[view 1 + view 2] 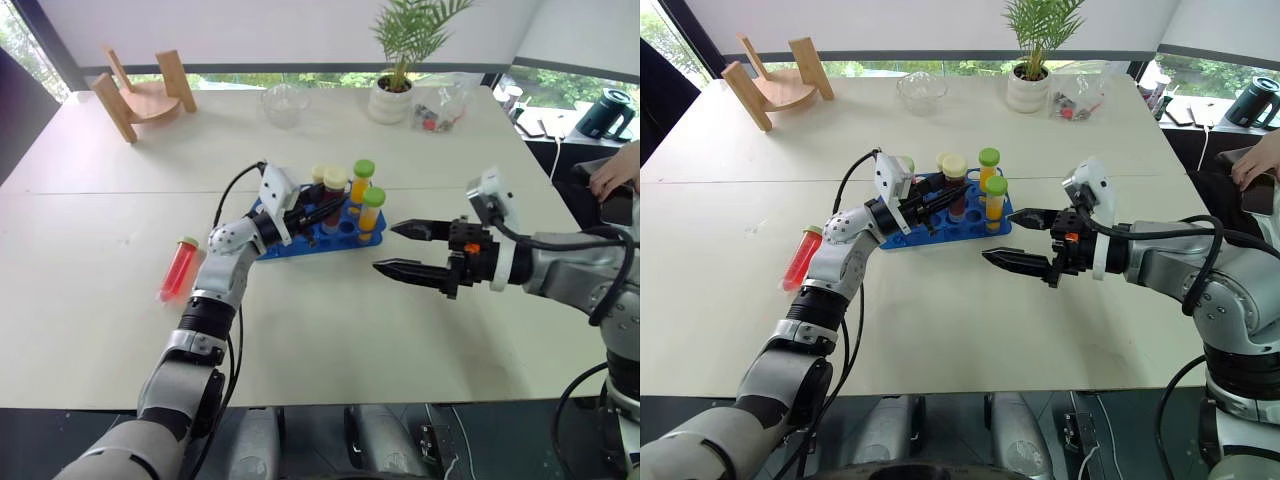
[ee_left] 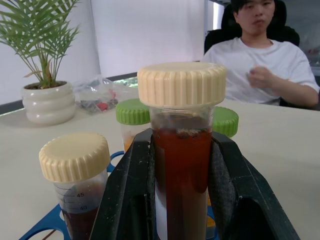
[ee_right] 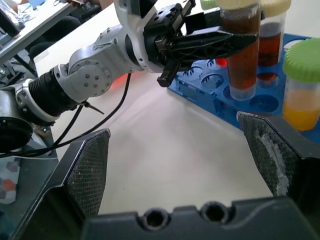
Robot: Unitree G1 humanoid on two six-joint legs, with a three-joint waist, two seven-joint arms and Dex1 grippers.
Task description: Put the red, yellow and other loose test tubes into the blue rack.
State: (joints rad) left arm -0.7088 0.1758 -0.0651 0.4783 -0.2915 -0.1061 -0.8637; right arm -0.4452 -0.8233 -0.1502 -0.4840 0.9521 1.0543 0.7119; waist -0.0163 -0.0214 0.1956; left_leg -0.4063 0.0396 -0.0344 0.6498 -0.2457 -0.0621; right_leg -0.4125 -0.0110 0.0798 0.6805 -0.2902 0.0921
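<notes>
Here the left gripper (image 1: 322,212) is clamped on a brown tube (image 2: 182,165) with a cream cap, holding it upright just over the blue rack (image 1: 300,243), its bottom close above an empty well. The right gripper (image 1: 412,250) hangs beside the rack with its fingers spread wide and nothing between them. Another cream-capped tube (image 2: 76,180) and two green-capped yellow tubes (image 1: 367,205) already stand in the rack, while a red tube (image 1: 180,267) lies loose on the table, well to the left. If the held tube comes down off-centre, it may catch the rim and tip or nudge its neighbours. The white table (image 1: 330,330) also carries a potted plant (image 1: 400,60), a glass bowl (image 1: 285,103) and a wooden stand (image 1: 145,92); a person sits beyond.
</notes>
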